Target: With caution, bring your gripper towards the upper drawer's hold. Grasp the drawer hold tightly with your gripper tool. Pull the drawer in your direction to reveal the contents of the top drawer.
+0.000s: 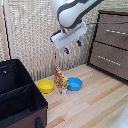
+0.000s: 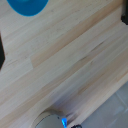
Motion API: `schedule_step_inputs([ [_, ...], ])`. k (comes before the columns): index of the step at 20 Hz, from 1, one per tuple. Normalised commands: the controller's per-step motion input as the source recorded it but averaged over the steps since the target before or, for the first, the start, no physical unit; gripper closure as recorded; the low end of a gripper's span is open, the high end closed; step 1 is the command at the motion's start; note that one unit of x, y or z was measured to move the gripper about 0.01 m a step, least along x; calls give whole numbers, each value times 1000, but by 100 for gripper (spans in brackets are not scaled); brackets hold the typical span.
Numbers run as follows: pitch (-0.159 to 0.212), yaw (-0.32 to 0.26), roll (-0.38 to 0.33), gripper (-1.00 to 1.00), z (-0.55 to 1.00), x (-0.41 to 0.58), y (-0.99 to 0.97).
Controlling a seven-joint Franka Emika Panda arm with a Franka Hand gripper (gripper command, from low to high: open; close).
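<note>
The dark brown dresser stands at the exterior view's right. Its upper drawer is shut, with the thin pale drawer hold across its front. The lower drawer has a like bar. My gripper hangs in the air well to the left of the dresser, above the bowls, with its blue-tipped fingers apart and empty. In the wrist view mostly wooden table top shows, with a blue-tipped finger at the picture's bottom edge. The dresser is out of that view.
A black open case stands at the exterior view's lower left. On the wooden table top lie a yellow bowl, a patterned carton and a blue bowl, which also shows in the wrist view. A pale woven screen stands behind.
</note>
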Motion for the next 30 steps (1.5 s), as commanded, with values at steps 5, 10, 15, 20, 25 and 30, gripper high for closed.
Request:
schedule_step_inputs([
  [5,-84,219,-255,-100,0,-61,-133],
  [10,-114,245,-187,-100,43,-105,-142],
  [15,-119,229,-209,-100,33,-89,-148],
  [20,-65,196,-293,-100,-33,-18,-147],
  [25,0,186,-332,-100,-105,0,-149],
  [30,0,174,-334,-100,-104,0,-160],
])
